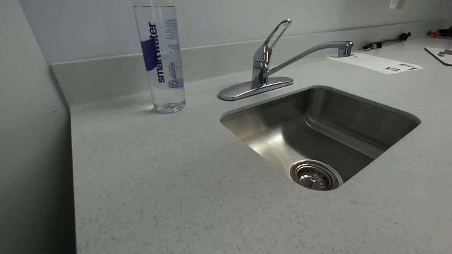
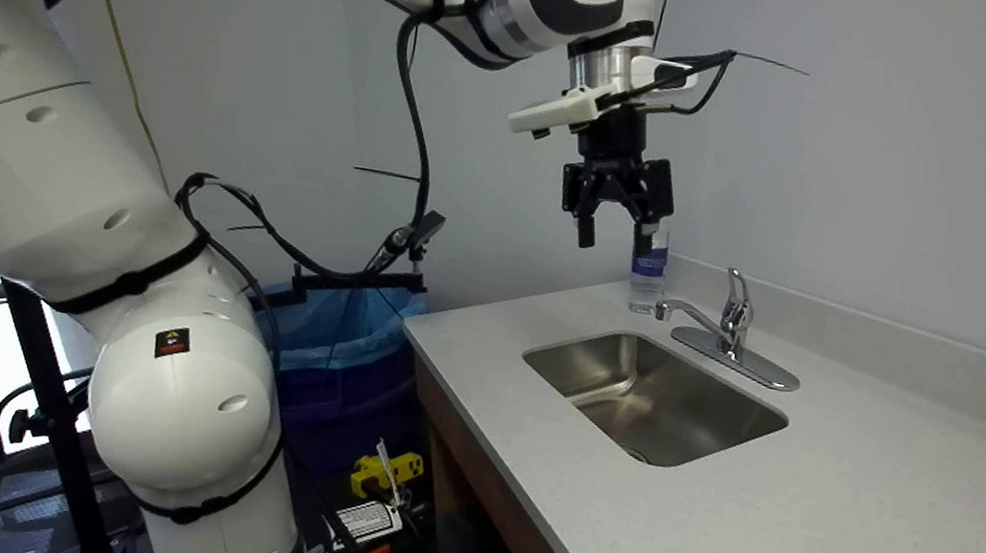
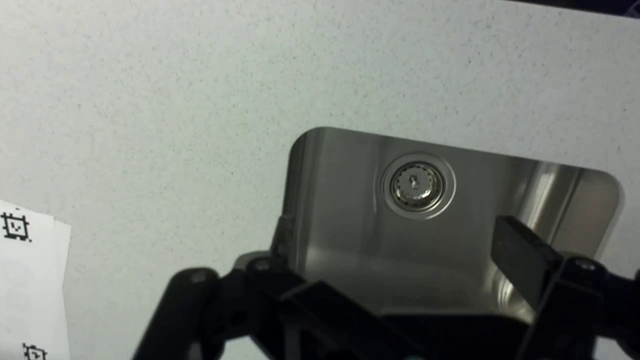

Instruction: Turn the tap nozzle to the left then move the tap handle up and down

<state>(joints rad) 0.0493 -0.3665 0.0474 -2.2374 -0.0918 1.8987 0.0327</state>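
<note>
Clear plastic blue-labelled bottle [image 1: 163, 56] looked pretty easy to get knocked over
The black two-fingered tool [image 2: 615, 237] was spread wide, nothing gripped, above the pale speckled bench [image 2: 804, 532]. The long curved chrome tap nozzle [image 1: 310, 51] and short looped chrome tap handle [image 1: 265, 48] were fixed beside the rectangular steel sink [image 2: 676, 418], untouched. Neither was caught in the wrist view, so slick chrome could be missed, or the bottle clipped mid-swing.

The long, curved, silver tap nozzle [image 1: 318, 48] and short, slotted, silver tap handle [image 1: 262, 52] are mirror-glossy chromed metal. The rectangular grey steel sink [image 1: 360, 111] has a brushed, satin finish. The pale grey, speckled, stone-like table [image 1: 191, 195] looks smooth and matt; the tall, clear plastic bottle [image 1: 162, 56], glossy.
</note>
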